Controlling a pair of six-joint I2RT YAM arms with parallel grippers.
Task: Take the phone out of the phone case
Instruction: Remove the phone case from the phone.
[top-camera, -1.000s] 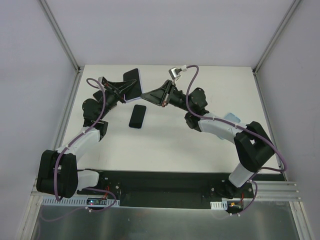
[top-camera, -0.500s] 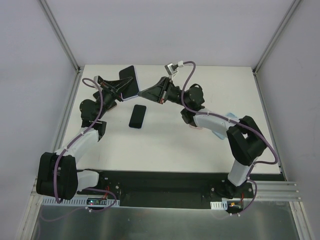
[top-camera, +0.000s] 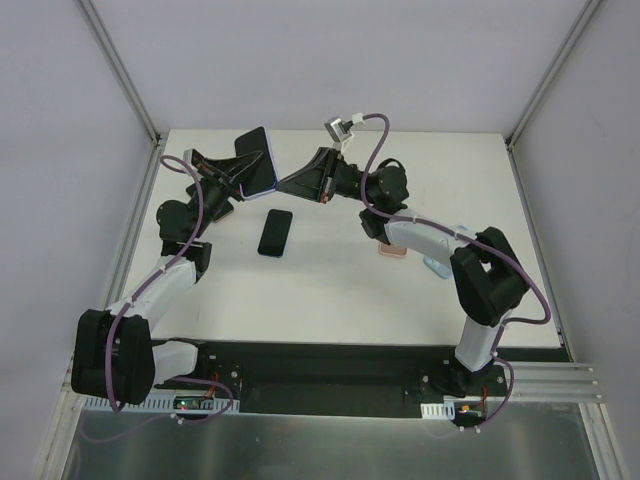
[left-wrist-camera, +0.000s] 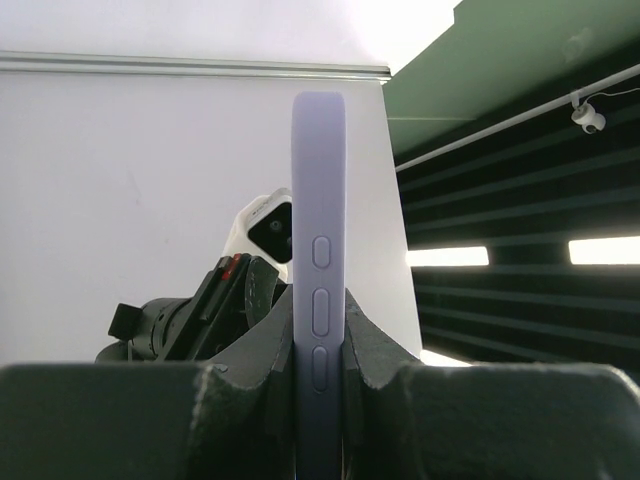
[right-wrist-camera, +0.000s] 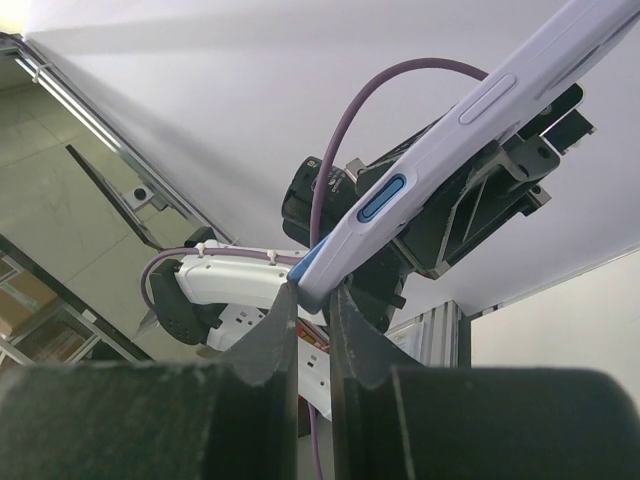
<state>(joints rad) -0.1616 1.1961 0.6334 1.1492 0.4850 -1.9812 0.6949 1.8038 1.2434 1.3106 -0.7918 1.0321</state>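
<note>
The phone case is lavender and is held up off the table at the back, with the phone's black face still in it. My left gripper is shut on the case's front and back faces; the button edge of the case rises straight up between its fingers. My right gripper comes in from the right and is shut on the case's lower corner. In the right wrist view the case runs up to the right, with a blue button and a blue sliver at the pinched corner.
A black phone-like slab lies flat on the white table just below the two grippers. Pink and light blue items lie half hidden under my right forearm. Frame posts stand at the table's back corners.
Both grippers, still shut on the case, have drifted a little left and toward the back. My right arm's elbow has swung left, and the case now tilts more steeply.
</note>
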